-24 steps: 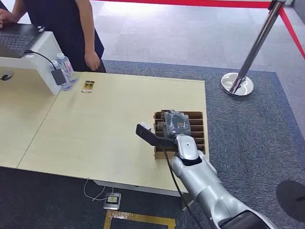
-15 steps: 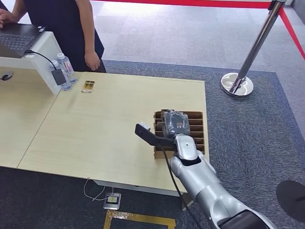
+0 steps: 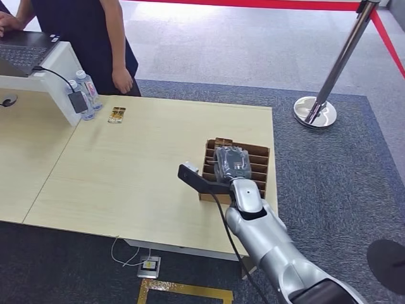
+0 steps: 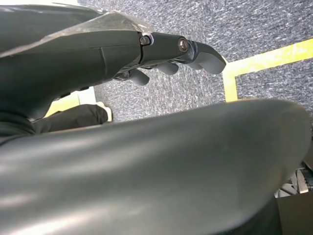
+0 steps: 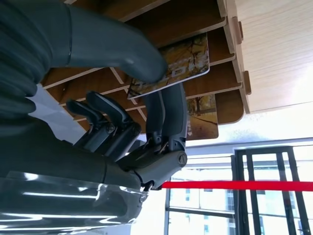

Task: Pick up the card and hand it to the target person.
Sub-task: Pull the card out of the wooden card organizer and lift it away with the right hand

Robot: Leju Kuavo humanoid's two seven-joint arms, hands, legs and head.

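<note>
My right hand [image 3: 233,163] reaches down into a brown wooden slotted card rack [image 3: 261,168] near the table's right edge. In the right wrist view the thumb and fingers [image 5: 170,111] pinch a yellow-picture card [image 5: 176,64] that still stands in a slot of the rack [image 5: 225,73]. A second similar card [image 5: 201,118] sits in the neighbouring slot. A person in dark clothes [image 3: 90,31] stands at the far left corner, one hand [image 3: 123,81] hanging by the table edge. My left hand [image 4: 173,48] hangs beside my body over the carpet, holding nothing.
Another small card [image 3: 116,114] lies on the table near the person. Two water bottles [image 3: 87,94] and a white stand with a laptop [image 3: 26,47] are at the far left. A chrome stanchion [image 3: 315,111] with red rope stands on the carpet to the right.
The card rack has shifted left and away under my right hand, and now sits skewed. The hand has stayed over it with the card pinched.
</note>
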